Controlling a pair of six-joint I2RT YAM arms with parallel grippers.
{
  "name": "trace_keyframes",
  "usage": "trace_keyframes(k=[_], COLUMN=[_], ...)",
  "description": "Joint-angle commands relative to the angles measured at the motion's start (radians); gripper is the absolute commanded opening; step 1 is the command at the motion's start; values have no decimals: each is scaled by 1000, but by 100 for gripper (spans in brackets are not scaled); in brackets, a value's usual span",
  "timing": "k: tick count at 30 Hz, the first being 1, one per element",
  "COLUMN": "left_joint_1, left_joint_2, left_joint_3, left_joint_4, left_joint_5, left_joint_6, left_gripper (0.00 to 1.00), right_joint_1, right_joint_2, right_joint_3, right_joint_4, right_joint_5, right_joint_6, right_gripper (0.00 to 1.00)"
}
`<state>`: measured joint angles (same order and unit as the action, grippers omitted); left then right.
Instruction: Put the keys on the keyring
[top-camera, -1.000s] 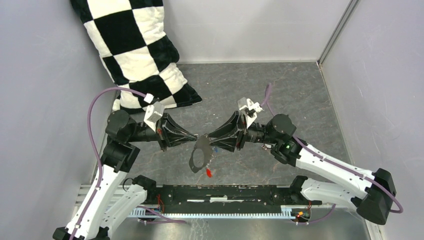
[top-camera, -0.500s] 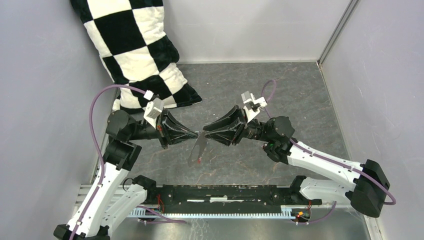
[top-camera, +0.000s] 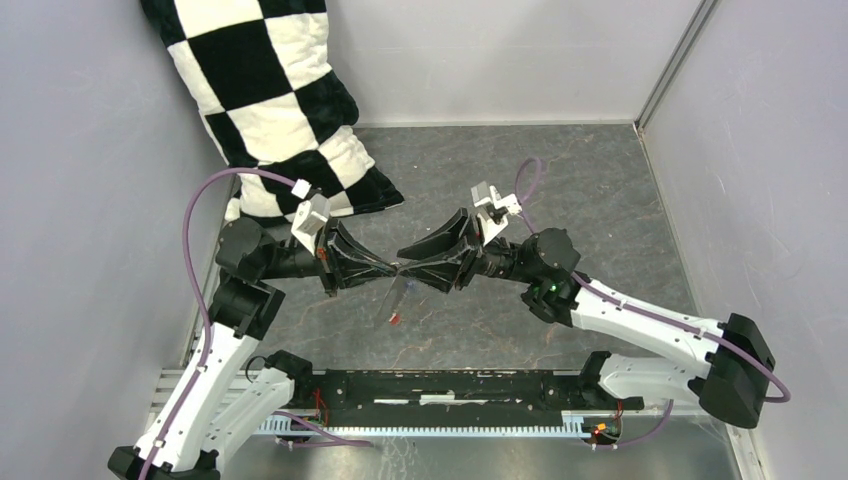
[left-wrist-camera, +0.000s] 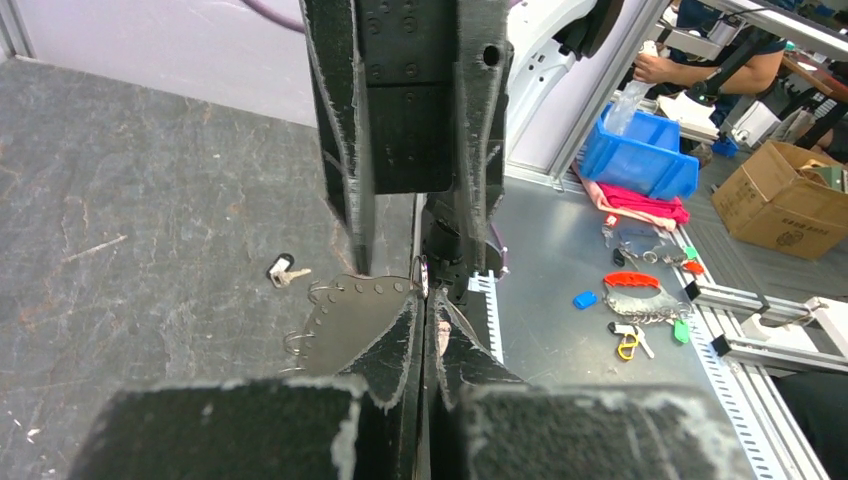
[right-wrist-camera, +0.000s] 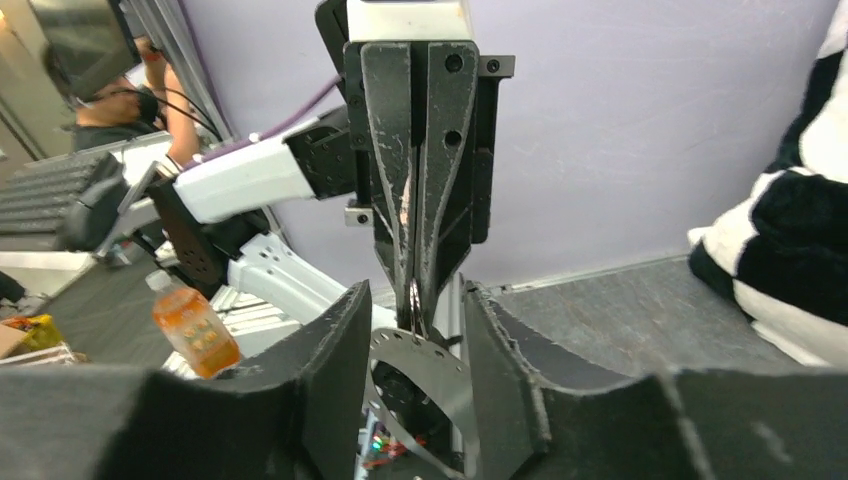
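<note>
The keyring (top-camera: 397, 295) is a flat grey metal oval with holes and small rings along its rim. It hangs edge-on above the table, between both arms. My left gripper (top-camera: 396, 270) is shut on a small ring at its top (left-wrist-camera: 422, 275). My right gripper (top-camera: 408, 266) faces the left one, open. Its fingers (right-wrist-camera: 345, 340) stand either side of the keyring's top (right-wrist-camera: 440, 375) without touching it. A red key (top-camera: 396, 318) dangles from the keyring's lower end. A dark key with white (left-wrist-camera: 283, 270) lies on the table. The blue key shows just below the grippers.
A black-and-white checkered pillow (top-camera: 270, 100) leans in the back left corner. Grey walls close in the table on three sides. The arms' base rail (top-camera: 450, 385) runs along the front edge. An orange bottle (right-wrist-camera: 195, 330) stands beyond the left arm.
My right gripper has moved left until its fingers straddle the keyring's top at the left fingertips. The keyring has turned from broadside to edge-on in the top view.
</note>
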<state>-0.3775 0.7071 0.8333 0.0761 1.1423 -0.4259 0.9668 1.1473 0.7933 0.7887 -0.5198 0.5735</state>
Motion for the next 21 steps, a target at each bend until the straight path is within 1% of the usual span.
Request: trace_keyframes(k=[1,2,3,6,9,11,13,14,15,16,18,21], left_joint_1=[1,1,1,1,0,0,1,1,0,1,0,0], left_joint_2=[-3,-6,-11,-10,3,10,17,20,23,25,26,21], left_joint_3=[57,61,61,62,74,79,84,87,90,94,99,104], left_joint_4=[-52,-52,-49,-52,-70,-114,-142,-161,-183,-207,-245,-275], left_joint_5=[-33,-44,-59,-138,-248,-329,-410,-466,-511,-549,-612,-658], left_joint_6=[62,62,62,65,82,100,112,118,123,128,137,141], left_gripper=[2,2,2,2,2,2,2,2,2,2,2,2], right_joint_1=[6,5,7,29,66,110,177,212,254,283,340,405], right_joint_2=[-90,-135,-181,-299,-337,-319,-283,-258,-229,-201,-133,-48], right_joint_3=[-9,-36,-65,-135,-135,-120,-104,-92,-70,-48,4,49], right_joint_4=[-116,-151,-183,-227,-298,-345,-382,-396,-418,-437,-462,-445], right_joint_5=[101,151,203,342,411,453,545,594,659,714,838,983], right_joint_6=[-100,-131,-159,-220,-267,-302,-352,-385,-418,-445,-488,-553], right_gripper=[58,65,70,75,76,77,79,84,94,98,98,98])
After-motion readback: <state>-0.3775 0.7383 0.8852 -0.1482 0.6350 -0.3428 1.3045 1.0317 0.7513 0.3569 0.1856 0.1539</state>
